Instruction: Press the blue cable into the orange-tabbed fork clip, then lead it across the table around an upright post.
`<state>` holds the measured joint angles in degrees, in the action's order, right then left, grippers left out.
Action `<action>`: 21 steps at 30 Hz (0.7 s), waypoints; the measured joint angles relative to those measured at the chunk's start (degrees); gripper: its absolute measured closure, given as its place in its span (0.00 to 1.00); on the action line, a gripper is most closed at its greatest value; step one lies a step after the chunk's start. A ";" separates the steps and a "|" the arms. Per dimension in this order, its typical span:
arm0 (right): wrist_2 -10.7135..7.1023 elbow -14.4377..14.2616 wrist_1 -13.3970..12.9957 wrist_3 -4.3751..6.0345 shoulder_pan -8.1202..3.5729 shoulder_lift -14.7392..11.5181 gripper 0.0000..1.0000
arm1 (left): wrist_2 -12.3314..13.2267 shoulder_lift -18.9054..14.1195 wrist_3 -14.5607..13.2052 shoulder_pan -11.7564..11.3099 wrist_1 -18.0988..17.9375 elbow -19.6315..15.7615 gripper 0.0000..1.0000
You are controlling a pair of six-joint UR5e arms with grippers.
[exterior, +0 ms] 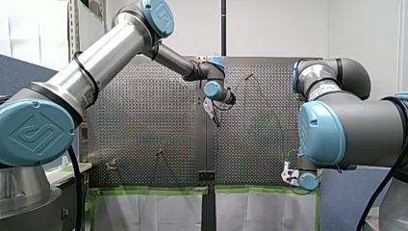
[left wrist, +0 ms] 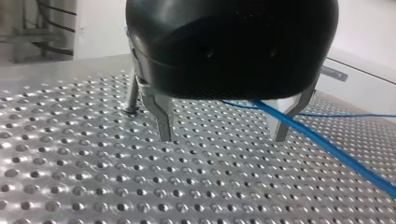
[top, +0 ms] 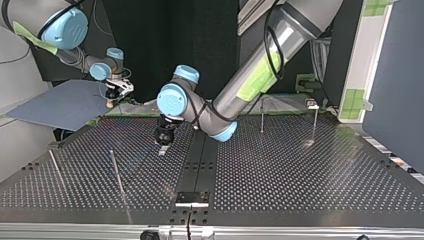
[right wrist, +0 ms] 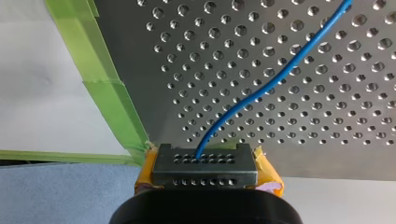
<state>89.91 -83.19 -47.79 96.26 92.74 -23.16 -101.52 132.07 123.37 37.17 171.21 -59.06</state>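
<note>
My left gripper [left wrist: 222, 135] hangs over the table [left wrist: 93, 177], fingers apart, beside the blue cable [left wrist: 327, 144]. My right gripper [right wrist: 205, 161] clamps the cable's end.

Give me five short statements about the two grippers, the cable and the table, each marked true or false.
1. My left gripper is shut. False: its metal fingers stand apart over the perforated table.
2. My right gripper is shut on the blue cable. True.
3. Green tape lines the table's edge near my right gripper. True.
4. No upright posts stand on the table. False: the top view shows several posts standing on it.
5. The blue cable lies coiled in a heap. False: it leads away from my right gripper in a loose wavy line across the table.
</note>
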 joint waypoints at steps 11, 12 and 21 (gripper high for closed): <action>-0.05 0.00 0.05 0.09 0.11 0.00 1.00 | -1.10 -0.45 5.25 0.23 0.39 0.02 0.02; -0.04 0.00 0.05 0.11 0.13 0.00 1.00 | -1.11 -0.46 5.65 0.25 0.48 0.02 0.02; -0.06 -0.04 0.06 0.17 0.18 -0.01 1.00 | -1.18 -0.55 9.86 0.46 1.84 0.01 0.02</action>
<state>89.85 -83.23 -47.73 96.43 92.92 -23.17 -102.70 131.52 133.23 37.62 173.05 -59.05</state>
